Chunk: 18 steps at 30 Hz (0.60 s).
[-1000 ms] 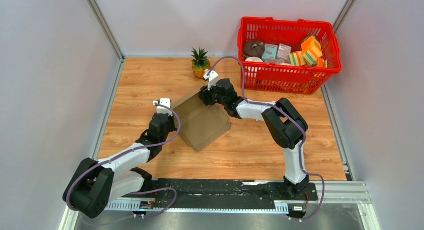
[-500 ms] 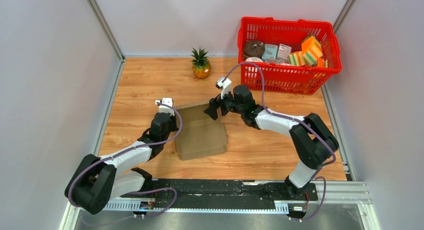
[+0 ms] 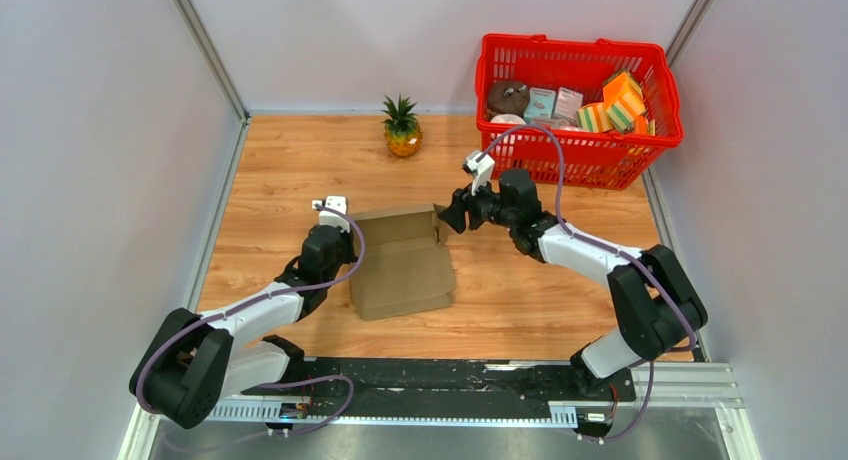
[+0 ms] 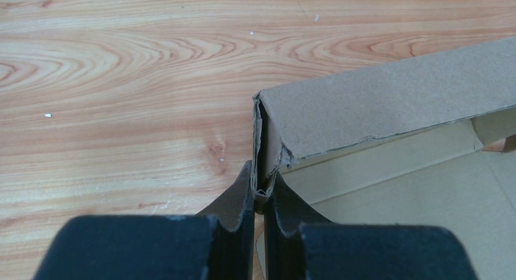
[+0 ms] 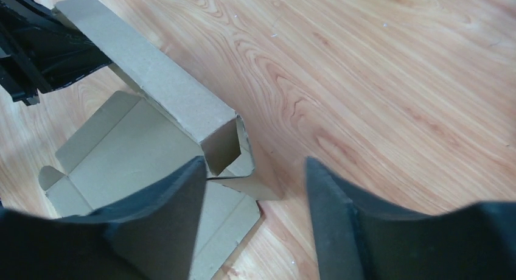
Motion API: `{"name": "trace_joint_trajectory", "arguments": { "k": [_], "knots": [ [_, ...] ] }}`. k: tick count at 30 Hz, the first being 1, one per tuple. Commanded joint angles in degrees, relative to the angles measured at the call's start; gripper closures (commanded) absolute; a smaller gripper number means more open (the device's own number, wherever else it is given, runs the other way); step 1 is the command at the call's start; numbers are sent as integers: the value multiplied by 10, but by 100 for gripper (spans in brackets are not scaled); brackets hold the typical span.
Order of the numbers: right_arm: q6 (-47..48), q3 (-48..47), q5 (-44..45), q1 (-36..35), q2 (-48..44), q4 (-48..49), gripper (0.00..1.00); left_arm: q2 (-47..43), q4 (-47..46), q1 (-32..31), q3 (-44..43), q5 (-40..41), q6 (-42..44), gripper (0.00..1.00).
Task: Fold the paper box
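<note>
**Paper box pinned at one corner, mid-bench**

Paper box (image 3: 400, 265) lies a little left of centre on the wooden bench (image 3: 290, 170), well apart from every edge. Grey walls (image 3: 100, 180) close the bench on the left, far and right sides, and a black rail (image 3: 430, 375) runs along the near edge by the arm bases.

A red basket (image 3: 572, 162) fills the far right corner, holding small colourful packages (image 3: 620, 100) and a dark round thing (image 3: 508, 95). The right arm's cable arches just in front of it.

The box's far side is folded up into a hollow wall running left to right; the rest lies flat towards the near edge, flaps out. Bare wood shows on all sides of it, widest to the far left and to the right.

A small pineapple (image 3: 402, 128) stands upright near the far wall, apart from the box.

The left claw (image 4: 260, 184) is pressed together, pinching the left end of the raised wall. The right claw (image 5: 249, 170) is spread wide at the wall's right end, the open end of the wall showing between its fingers; whether they touch it cannot be told.
</note>
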<state>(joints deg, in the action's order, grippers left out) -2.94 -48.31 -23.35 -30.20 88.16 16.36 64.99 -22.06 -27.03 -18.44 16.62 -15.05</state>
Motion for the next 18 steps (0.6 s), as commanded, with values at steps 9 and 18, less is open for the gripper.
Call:
{"name": "trace_joint_trajectory", "arguments": {
  "k": [9,18],
  "knots": [
    [-34,29,-41,7,-85,-7,14,-8,-10,-2,-5,-19,1,100],
    [-1,48,132,37,-118,-74,37,-7,-9,-2,-5,-19,-3,100]
  ]
}}
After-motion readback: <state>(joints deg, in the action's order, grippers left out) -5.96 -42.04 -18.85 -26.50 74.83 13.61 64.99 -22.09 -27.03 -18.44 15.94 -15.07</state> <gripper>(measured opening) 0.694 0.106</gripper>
